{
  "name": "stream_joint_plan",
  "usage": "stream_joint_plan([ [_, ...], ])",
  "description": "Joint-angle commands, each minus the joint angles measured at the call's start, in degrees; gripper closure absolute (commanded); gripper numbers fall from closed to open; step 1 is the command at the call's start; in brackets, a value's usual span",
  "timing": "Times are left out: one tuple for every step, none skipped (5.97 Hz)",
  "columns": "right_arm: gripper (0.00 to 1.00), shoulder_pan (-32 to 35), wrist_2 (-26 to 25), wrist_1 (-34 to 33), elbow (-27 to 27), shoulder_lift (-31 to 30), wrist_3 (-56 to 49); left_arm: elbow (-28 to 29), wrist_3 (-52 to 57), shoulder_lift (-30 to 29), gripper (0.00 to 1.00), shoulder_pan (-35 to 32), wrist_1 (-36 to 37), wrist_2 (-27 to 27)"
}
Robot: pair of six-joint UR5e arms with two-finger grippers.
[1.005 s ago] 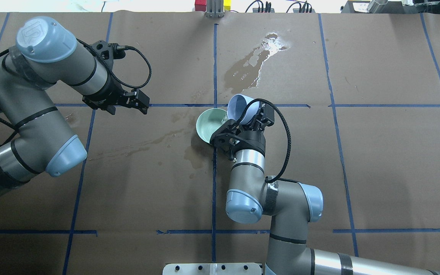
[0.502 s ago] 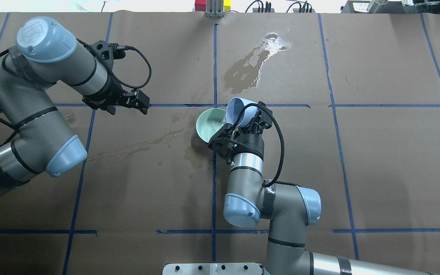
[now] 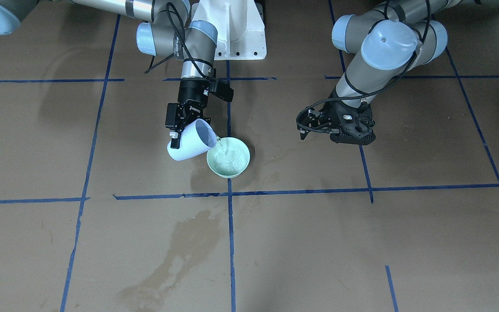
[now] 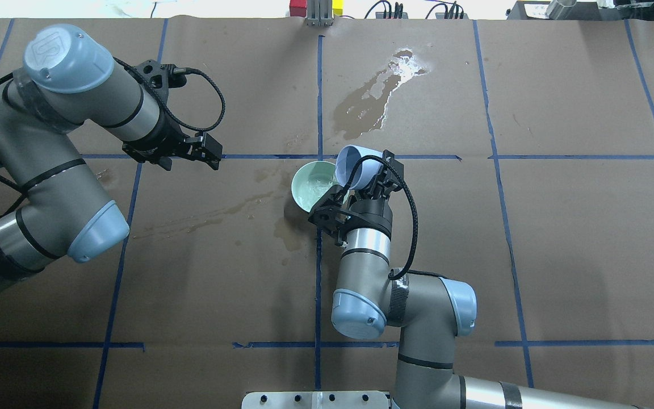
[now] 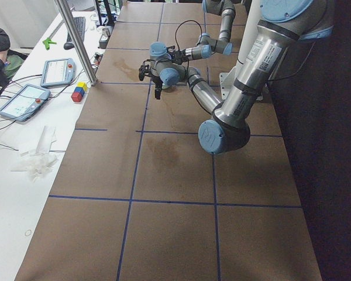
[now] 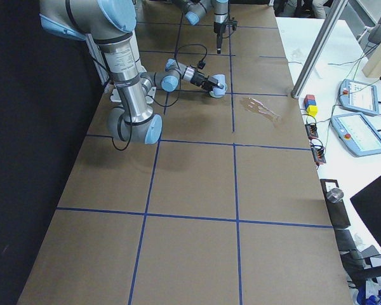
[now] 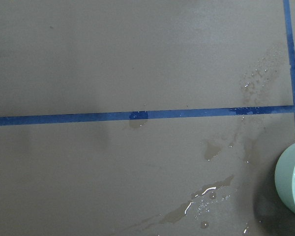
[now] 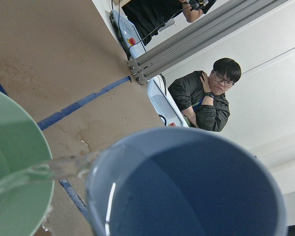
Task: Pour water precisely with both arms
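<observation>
My right gripper (image 3: 183,132) (image 4: 368,177) is shut on a pale blue cup (image 3: 189,144) (image 4: 353,163) (image 8: 187,187), tipped with its mouth over a mint-green bowl (image 3: 232,174) (image 4: 303,196) (image 8: 14,142). A thin clear stream of water (image 3: 220,143) (image 8: 49,169) runs from the cup's lip into the bowl, where rippled water lies. My left gripper (image 4: 213,153) (image 3: 349,136) hovers open and empty well off to the bowl's side, above the brown paper. In the left wrist view only the bowl's edge (image 7: 291,182) shows at the right.
Wet patches darken the paper: a large spill (image 4: 378,96) (image 3: 180,251) beyond the bowl, and a streak (image 4: 208,218) (image 7: 201,204) between bowl and left arm. Blue tape lines (image 4: 319,102) grid the table. The white pedestal (image 3: 232,30) stands behind. A seated person (image 8: 206,98) is beyond the table.
The right wrist has rolled and shifted slightly left, tipping the cup further over the bowl. Water now ripples in the bowl. The left arm has not moved.
</observation>
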Motion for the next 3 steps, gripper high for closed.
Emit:
stream_joint_plan([
  [1.0,0.0,-0.09,0.0,0.0,0.07,-0.31,0.0,0.01,0.0,0.0,-0.05,0.0,0.0],
  [1.0,0.0,-0.09,0.0,0.0,-0.02,-0.4,0.0,0.01,0.0,0.0,-0.05,0.0,-0.09],
  [1.0,0.0,-0.44,-0.09,0.0,0.07,-1.01,0.0,0.01,0.09,0.0,-0.05,0.0,-0.09],
])
